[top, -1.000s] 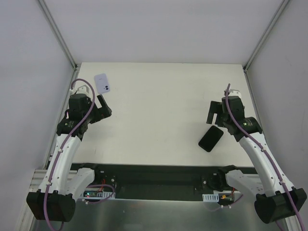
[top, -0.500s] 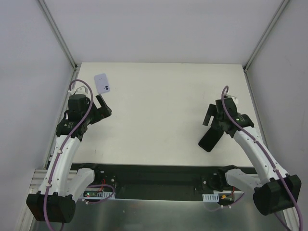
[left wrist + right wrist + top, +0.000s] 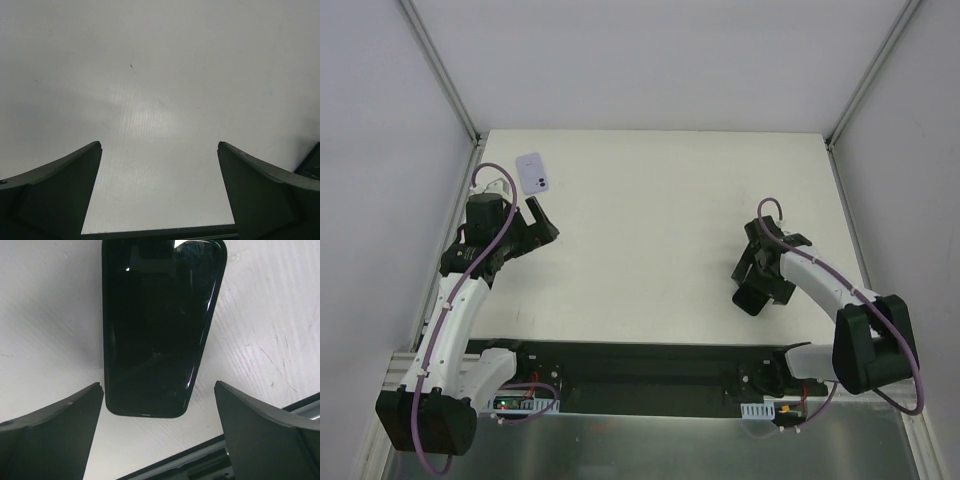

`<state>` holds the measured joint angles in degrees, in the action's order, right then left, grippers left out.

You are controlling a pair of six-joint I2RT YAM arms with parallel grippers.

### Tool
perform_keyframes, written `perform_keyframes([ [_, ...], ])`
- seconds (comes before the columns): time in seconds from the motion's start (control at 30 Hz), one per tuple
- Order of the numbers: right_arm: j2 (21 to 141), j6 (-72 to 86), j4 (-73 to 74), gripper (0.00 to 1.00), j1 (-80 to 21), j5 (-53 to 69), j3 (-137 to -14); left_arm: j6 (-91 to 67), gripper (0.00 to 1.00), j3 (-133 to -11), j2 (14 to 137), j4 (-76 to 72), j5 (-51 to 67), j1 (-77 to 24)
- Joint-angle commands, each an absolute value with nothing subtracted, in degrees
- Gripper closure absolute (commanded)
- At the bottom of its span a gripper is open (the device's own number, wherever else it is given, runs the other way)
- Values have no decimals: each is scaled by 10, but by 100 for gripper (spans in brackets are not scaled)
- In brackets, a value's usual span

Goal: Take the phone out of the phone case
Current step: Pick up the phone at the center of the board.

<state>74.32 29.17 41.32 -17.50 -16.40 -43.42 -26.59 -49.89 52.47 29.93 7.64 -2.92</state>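
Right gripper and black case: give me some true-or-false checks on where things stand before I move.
1. The right gripper is open. True.
2. The black case is lifted off the table. False: it lies flat on the table, under the open right gripper.
3. The lilac phone lies near the table's far left corner, apart from the case. True.
4. The left gripper holds the phone. False: it is open over bare table.

Counter [image 3: 650,220] bare all round black phone [image 3: 157,325]; right claw's [image 3: 159,390] spread fingers [image 3: 50,440] stood clear of both its long edges. Lavender slab [image 3: 533,173] lay well to its left.
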Motion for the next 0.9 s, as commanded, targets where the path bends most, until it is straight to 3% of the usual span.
perform_keyframes([
  [0.0,767,321,381,4,-178,-160,-434,-258,1,-512,524,303,93,-27],
  [0.33,845,313,321,4,-179,-134,-429,-250,1,-516,536,303,134,-28],
  [0.77,819,351,316,1,-178,-134,-403,-254,1,-516,537,308,146,-27],
  [0.87,824,363,330,9,-178,-154,-408,-252,1,-517,534,309,148,-27],
])
